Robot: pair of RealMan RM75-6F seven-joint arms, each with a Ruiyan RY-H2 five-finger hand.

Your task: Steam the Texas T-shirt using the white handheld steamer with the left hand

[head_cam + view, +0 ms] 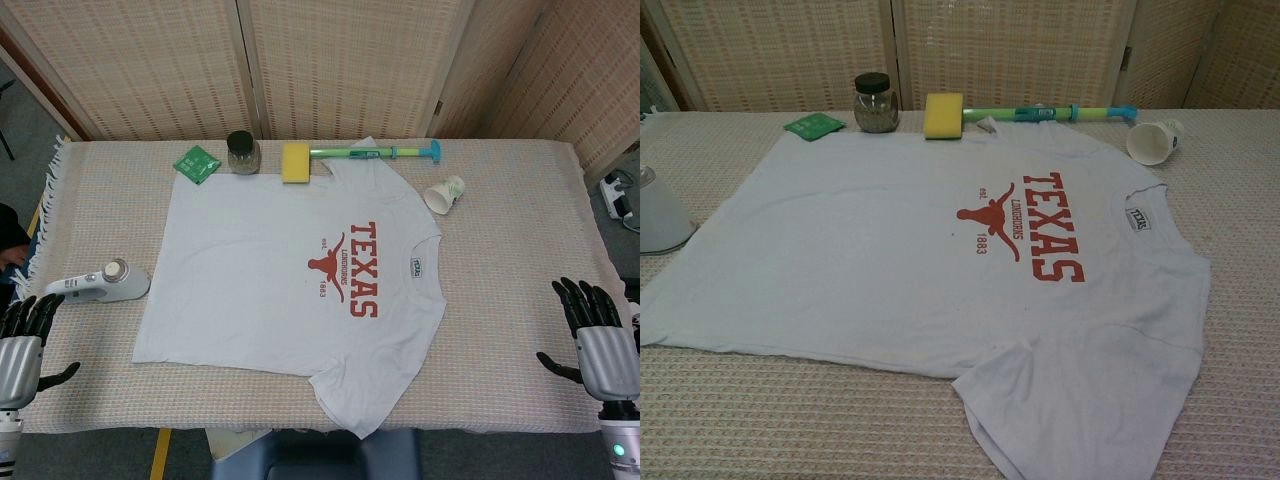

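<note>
The Texas T-shirt (290, 290) lies flat mid-table, one sleeve hanging over the near edge. The white handheld steamer (100, 284) rests by the left edge, cropped in the chest view. The left hand (22, 340) and right hand (598, 340), both partly cut off, hover spread and empty.

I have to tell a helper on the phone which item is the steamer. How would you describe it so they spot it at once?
Find the white T-shirt with the red Texas print spread on the woven table cover. Just off the shirt's left edge, near the robot's left hand, lies the white handheld steamer. It alone is white plastic with a round grey-ringed head.
</note>
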